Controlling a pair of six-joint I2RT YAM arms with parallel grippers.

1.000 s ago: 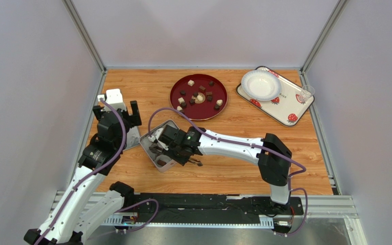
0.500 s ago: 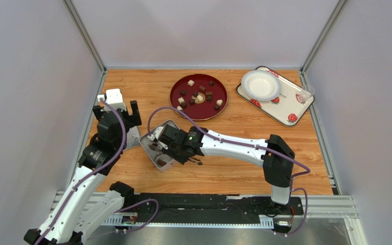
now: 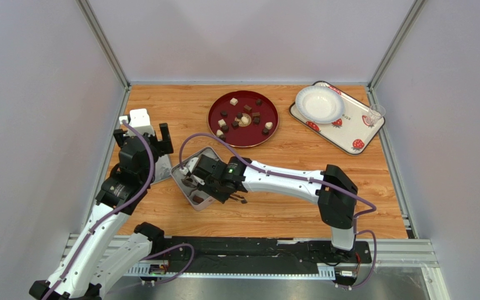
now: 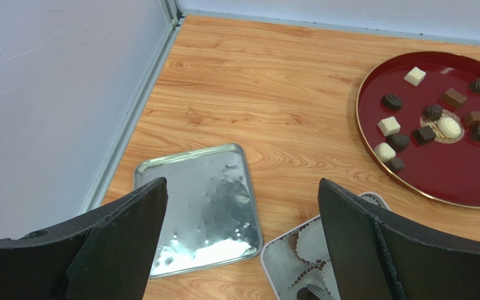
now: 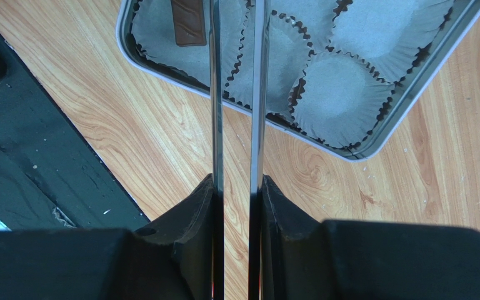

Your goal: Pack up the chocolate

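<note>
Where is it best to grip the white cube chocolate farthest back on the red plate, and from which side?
Likely its two opposite flat sides, coming straight down from above: the white cube lies flat on the red plate, with free space around it.

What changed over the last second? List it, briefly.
The right pincer, shut on the tongs, stayed almost in place over the tin; nothing was gripped or released. The left pincer stayed open and still; the chocolates on the red plate did not move.
</note>
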